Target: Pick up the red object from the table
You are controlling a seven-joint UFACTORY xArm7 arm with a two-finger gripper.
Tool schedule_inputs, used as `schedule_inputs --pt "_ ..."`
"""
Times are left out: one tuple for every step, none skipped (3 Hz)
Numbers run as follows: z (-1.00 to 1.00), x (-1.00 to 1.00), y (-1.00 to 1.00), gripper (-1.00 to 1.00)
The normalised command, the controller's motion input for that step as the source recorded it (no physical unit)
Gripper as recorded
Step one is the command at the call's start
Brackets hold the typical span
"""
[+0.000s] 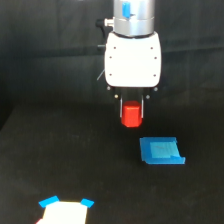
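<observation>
Dark fabric hangs behind everything, and below it the table (30, 165) spreads out wide, flat and matte black. Starting at the exterior view's left, low against the bottom edge, a pale white shape with bright blue corners (65, 210) pokes into the picture; I cannot tell what it is, and it sits well apart from me.

Moving to the middle, my gripper (132, 111) hangs straight down under its white housing, and my two thin fingers (121, 107) are drawn in narrow, one on each side of the red object (132, 115). It sits upright between them, its lower end showing below my fingertips. I judge it to be clear of the tabletop, held in the air rather than resting, though no shadow shows plainly enough on that black surface to be certain.

So the grasp looks made and the lift looks begun or done; what may remain is only carrying it a little higher and keeping my hold firm.

Further toward the exterior view's right, just below and beside me, lies the flat blue square piece (161, 151), flat on the table and untouched. As for containers, I see none, no bin, tray or bowl, so nothing sits inside anything.
</observation>
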Motion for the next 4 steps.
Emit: schedule_inputs --pt "0.09 -0.43 -0.36 -0.54" --pt "0.29 -0.36 -0.32 -0.44" --pt "0.11 -0.35 0.04 -1.0" --pt "-0.12 0.22 -0.29 -0.9"
